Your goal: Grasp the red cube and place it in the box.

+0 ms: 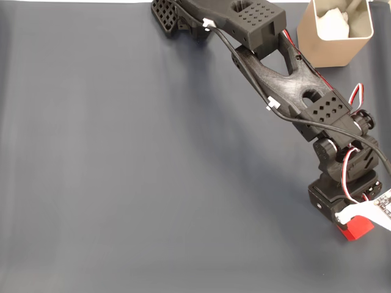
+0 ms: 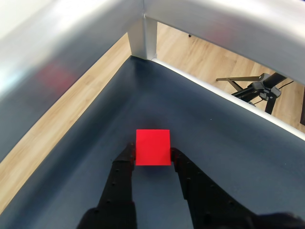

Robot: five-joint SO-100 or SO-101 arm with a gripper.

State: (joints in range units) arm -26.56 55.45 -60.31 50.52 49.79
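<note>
wrist view, nearest first: gripper (image 2: 152,153) low over the dark mat (image 2: 228,143), both black fingers (image 2: 121,174) reaching forward, the red cube (image 2: 153,147) sitting right between the fingertips. jaws stand about a cube-width apart, pads at or against its two side faces; cannot tell whether they are pressing yet. cube is square-on to the fingers, flat on the mat, no long axis to speak of, top face level. so the cube lies dead ahead, no sideways offset; the next move looks like a plain squeeze. fixed view: cube (image 1: 356,230) peeks out under the wrist at lower right, the box (image 1: 333,46) well apart at the far top right corner, open mouth up, past the arm's base.
</note>
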